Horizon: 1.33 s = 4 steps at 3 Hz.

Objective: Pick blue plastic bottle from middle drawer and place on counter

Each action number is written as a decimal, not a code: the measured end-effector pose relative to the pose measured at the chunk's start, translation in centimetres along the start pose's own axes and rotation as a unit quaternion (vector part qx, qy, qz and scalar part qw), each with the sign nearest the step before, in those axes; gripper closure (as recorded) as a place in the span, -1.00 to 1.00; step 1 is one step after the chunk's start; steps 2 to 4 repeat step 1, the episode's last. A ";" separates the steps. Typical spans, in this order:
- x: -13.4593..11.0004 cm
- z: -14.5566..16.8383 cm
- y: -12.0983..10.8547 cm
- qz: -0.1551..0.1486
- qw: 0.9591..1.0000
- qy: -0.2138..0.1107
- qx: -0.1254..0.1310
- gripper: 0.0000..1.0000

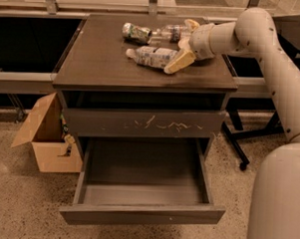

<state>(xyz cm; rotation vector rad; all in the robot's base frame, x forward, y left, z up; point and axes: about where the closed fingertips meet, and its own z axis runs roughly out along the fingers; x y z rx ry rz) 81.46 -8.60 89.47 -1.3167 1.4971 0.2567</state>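
On the counter (97,59), toward 12 o'clock in the camera view, the blue plastic bottle (151,57) lies on its side, with the white cap pointing to 9 o'clock. At its 3 o'clock end is the gripper (181,45), with fingers spread apart; the lower one is at the bottle's end, and I cannot tell if it touches. Toward 6 o'clock the middle drawer (141,214) is pulled out.

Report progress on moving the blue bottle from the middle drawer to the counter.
Done: the blue plastic bottle lies on its side on the counter; the middle drawer stands open with nothing visible inside. In hand: the gripper is open beside the bottle's right end. Left: likely only backing the gripper away.
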 end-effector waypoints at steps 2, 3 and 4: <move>-1.5 -3.5 -0.4 -0.021 0.999 -0.015 0.034 -1.00; -1.5 -3.5 -0.4 -0.021 0.999 -0.015 0.034 -1.00; -1.5 -3.5 -0.4 -0.021 0.999 -0.015 0.034 -1.00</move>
